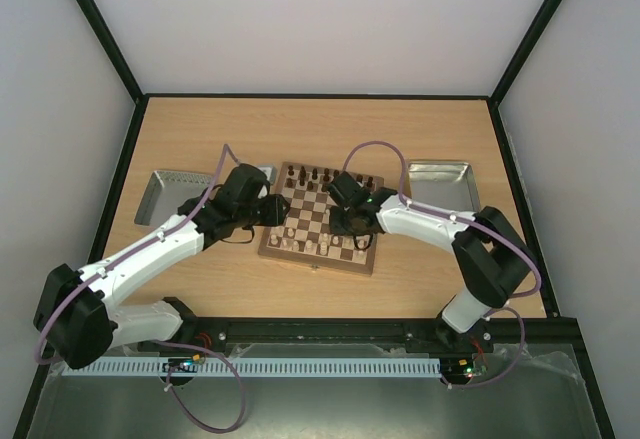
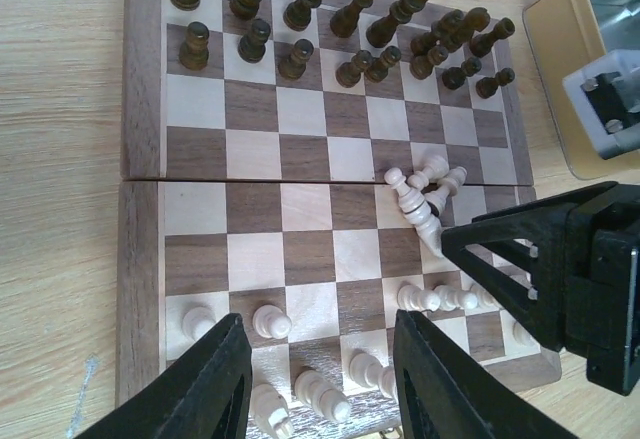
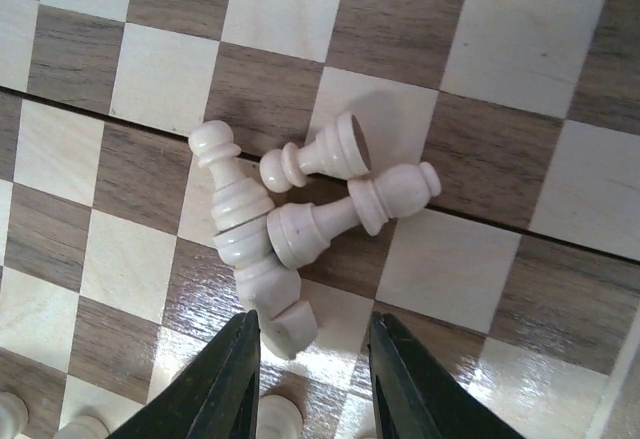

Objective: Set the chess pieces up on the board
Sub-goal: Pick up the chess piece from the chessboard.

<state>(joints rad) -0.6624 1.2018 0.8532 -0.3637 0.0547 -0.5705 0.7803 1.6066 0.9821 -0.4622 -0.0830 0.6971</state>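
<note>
The board (image 1: 315,209) lies mid-table. Dark brown pieces (image 1: 318,174) stand in its far two rows, also in the left wrist view (image 2: 350,29). Cream pieces (image 2: 270,321) stand along the near rows. Three cream pieces (image 3: 345,214) lie toppled in a heap near the board's right middle (image 2: 420,191). My right gripper (image 3: 312,379) is open and low over the board (image 3: 480,49); the base of the tallest toppled piece (image 3: 245,234) lies between its fingertips, by the left finger. My left gripper (image 2: 320,379) is open above the near cream rows, holding nothing.
A grey metal tray (image 1: 165,194) sits left of the board and another (image 1: 440,184) right of it, its corner showing in the left wrist view (image 2: 590,69). The right gripper's black body (image 2: 560,269) hangs over the board's right side. Black frame rails edge the table.
</note>
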